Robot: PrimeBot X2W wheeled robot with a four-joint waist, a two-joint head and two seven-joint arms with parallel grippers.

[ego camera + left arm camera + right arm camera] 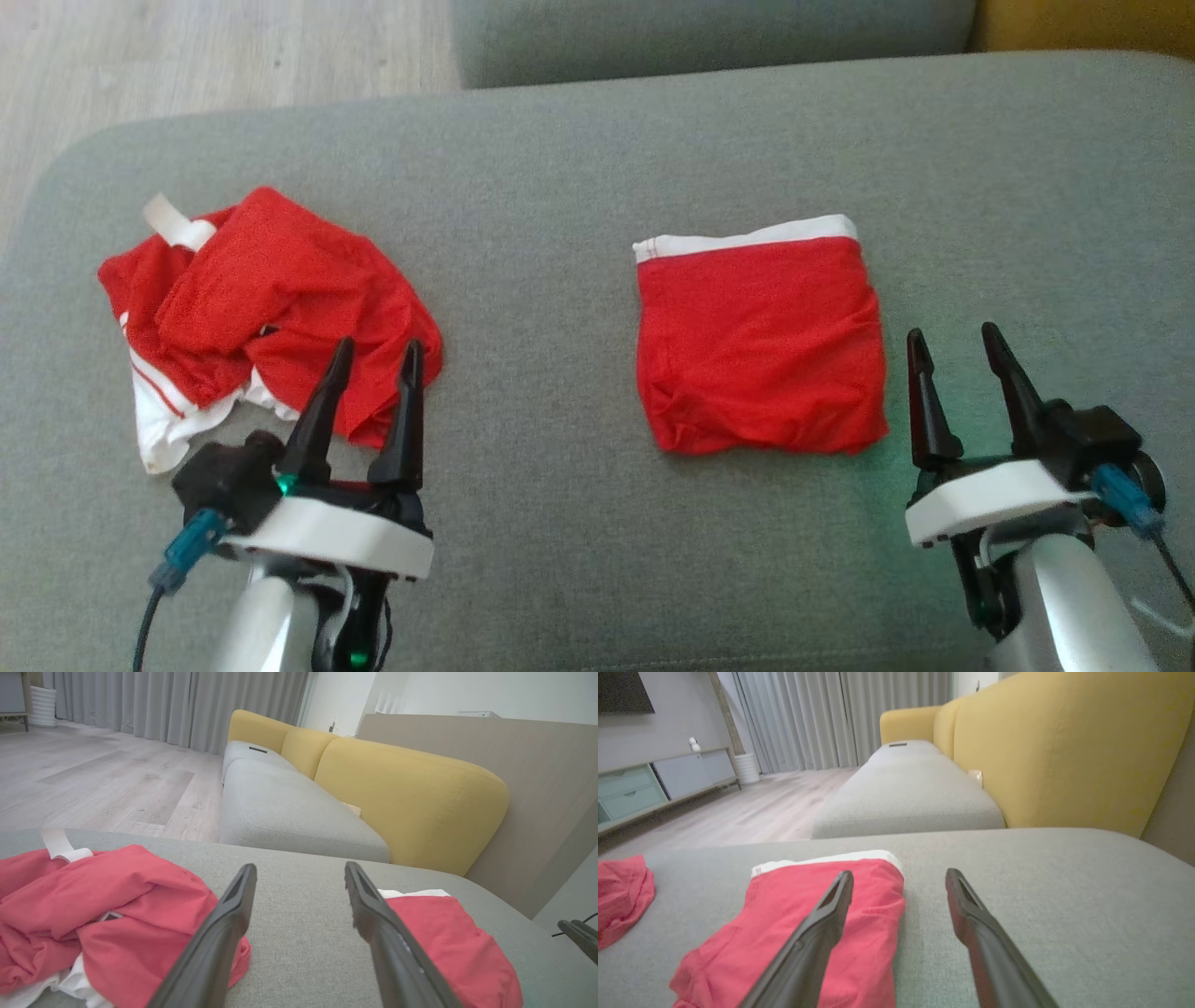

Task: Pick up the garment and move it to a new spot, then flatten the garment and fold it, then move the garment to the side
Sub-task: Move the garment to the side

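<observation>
Red crumpled shorts beside folded red pair on grey cushion. Left gripper, right gripper spread wide, empty. Likely awaited first pickup; needed a pinch on the folded pair.

Soft, even daylight fills my hazy head view; the folded garment casts a faint shadow. A green glow tints the cushion beside my right claw. My wrist views bend at the edges, wash reds pink, and blur my near fingers.
</observation>
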